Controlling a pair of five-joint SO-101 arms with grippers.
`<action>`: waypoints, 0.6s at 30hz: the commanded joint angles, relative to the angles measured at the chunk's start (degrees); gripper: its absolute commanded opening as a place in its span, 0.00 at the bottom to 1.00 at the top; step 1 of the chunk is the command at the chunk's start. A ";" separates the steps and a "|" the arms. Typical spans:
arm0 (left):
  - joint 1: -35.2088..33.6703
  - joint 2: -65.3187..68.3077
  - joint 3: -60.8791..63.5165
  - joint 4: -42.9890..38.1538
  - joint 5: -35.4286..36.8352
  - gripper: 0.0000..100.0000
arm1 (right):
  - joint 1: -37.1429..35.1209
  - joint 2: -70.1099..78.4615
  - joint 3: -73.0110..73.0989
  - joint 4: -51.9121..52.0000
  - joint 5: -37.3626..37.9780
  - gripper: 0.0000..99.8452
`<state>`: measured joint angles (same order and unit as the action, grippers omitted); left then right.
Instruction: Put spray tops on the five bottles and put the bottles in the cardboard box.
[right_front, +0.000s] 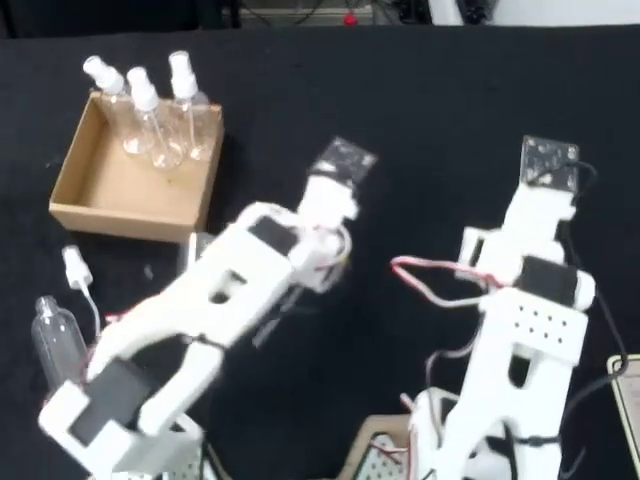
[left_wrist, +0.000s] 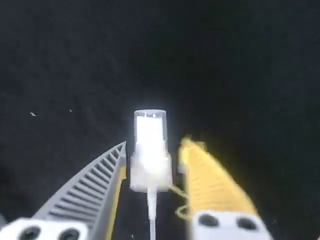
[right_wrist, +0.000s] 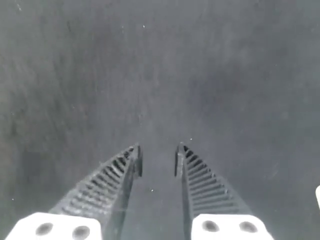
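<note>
Black cloth table (right_front: 300, 90); cardboard box (right_front: 95, 215) at 10 o'clock holds three capped bottles (right_front: 150, 130), upright, nozzles up. At 8 o'clock, a loose spray top (right_front: 75, 266) and a bare bottle (right_front: 55, 335), neck toward 12 o'clock. Left gripper (left_wrist: 153, 146), near centre, is open around another spray top (left_wrist: 150, 155), long axis along the fingers, head outward, tube toward the wrist; right gripper (right_wrist: 157, 150), at 3 o'clock, fingers narrowly apart over the cloth.
</note>
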<state>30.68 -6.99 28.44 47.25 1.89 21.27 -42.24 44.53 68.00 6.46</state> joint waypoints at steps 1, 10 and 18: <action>0.22 2.37 -2.33 -0.88 2.20 0.25 | 1.05 0.92 -3.30 0.18 0.35 0.12; -1.63 -4.13 -8.40 10.73 1.05 0.26 | -0.62 1.01 -3.30 -0.97 -0.18 0.12; -19.82 -16.09 -18.95 35.34 -13.01 0.30 | -20.31 1.10 -3.30 0.70 -8.26 0.12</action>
<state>20.48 -16.57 14.64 73.71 -6.02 10.20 -41.45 44.53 68.26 4.26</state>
